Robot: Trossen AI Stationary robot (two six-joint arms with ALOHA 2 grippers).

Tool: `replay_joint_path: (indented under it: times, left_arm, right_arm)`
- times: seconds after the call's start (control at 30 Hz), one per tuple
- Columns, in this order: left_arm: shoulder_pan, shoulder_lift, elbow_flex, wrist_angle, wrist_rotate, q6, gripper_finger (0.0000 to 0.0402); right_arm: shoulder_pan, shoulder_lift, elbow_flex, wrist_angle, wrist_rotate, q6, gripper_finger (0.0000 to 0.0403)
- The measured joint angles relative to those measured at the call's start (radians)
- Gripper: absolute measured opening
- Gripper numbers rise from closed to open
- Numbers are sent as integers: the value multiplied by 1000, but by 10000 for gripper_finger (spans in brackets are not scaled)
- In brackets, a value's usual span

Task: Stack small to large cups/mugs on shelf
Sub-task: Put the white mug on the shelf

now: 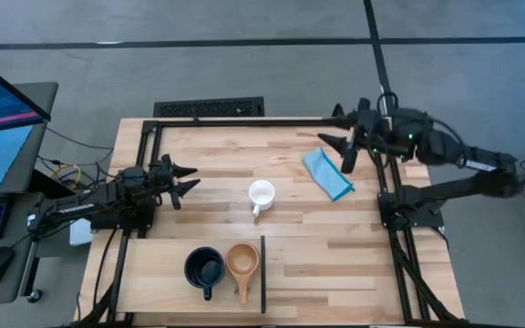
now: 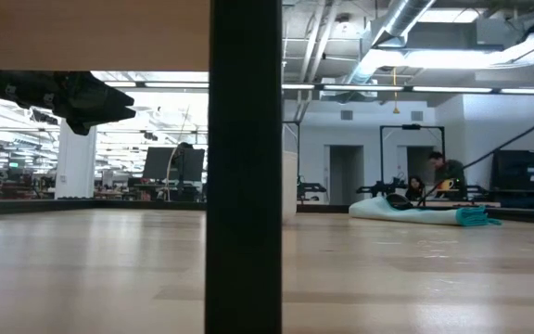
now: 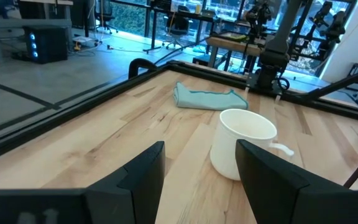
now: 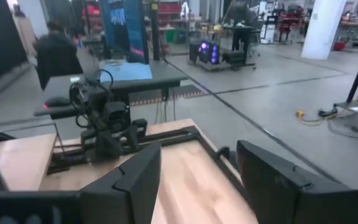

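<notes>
The white mug [image 1: 261,194] stands upright on the tabletop near the middle; it also shows in the left wrist view [image 3: 241,142]. The black mug [image 1: 204,268] and the small tan wooden cup [image 1: 242,261] stand side by side on the pale shelf board [image 1: 153,273], next to its dark upright edge [image 1: 262,273]. My left gripper [image 1: 188,179] is open and empty, left of the white mug. My right gripper [image 1: 333,128] is open and empty near the far right, beside the folded light-blue cloth [image 1: 327,173].
The light-blue cloth also shows beyond the white mug in the left wrist view [image 3: 207,97]. A dark frame runs along the table's far and side edges [image 1: 244,121]. In the low view, the shelf's dark upright [image 2: 243,167] blocks the middle.
</notes>
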Motion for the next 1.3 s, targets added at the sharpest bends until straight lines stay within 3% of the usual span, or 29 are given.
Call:
replay_joint_path:
  times: [0.17, 0.43, 1.0, 1.3]
  left_arm:
    - [0, 0, 0, 0, 0, 0, 187]
    - [0, 0, 0, 2, -53, 0, 187]
    - [0, 0, 0, 11, -56, 0, 187]
    - [1, 0, -1, 15, -57, 0, 187]
  right_arm:
    - [0, -150, -225, 82, 4, 97, 232]
    - [-4, -392, -463, 87, 60, 195, 232]
    - [-4, -923, -803, 89, 59, 266, 232]
    - [-11, -907, -825, 7, 105, 295, 232]
